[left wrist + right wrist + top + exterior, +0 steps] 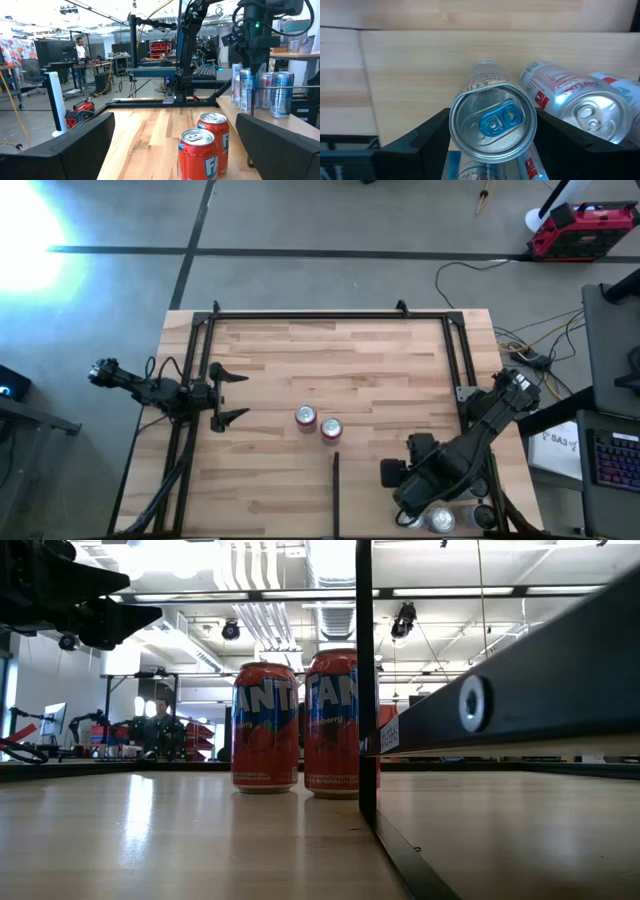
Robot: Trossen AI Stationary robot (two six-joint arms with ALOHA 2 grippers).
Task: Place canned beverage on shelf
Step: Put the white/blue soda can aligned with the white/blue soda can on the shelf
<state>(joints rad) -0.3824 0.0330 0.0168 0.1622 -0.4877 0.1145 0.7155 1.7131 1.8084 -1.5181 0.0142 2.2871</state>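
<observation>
Right gripper point(492, 137): jaws closed on a silver can point(493, 122), one dark finger pressed to each side just under the rim. Blue pull-tab faces the wrist camera, so the approach is from above and the can stands upright. A second silver can point(587, 112) stands just beside it, apart from the fingers.

Step in hand, as I judge it: set-down on the shelf. Grasp made; whether the can has reached the surface cannot be told from these views.

In the high view the right gripper point(425, 505) sits at the near right corner of the board point(390, 370), over a cluster of silver can tops near the board's edge. The right arm runs diagonally from its base at the right side, bent down to the cluster, wrist pointing downward.

Next move calls for: set the can down upright beside the neighbouring cans on the shelf, release, back away. Two red cans point(318, 423) already stand mid-board, touching or nearly so, just beyond the far end of the divider point(336, 495). Keep clear of them and of the black frame.

Left gripper point(228, 394): fingers spread wide, holding nothing, at the board's left edge, pointing toward the red cans. Arm roughly level. Waiting.
</observation>
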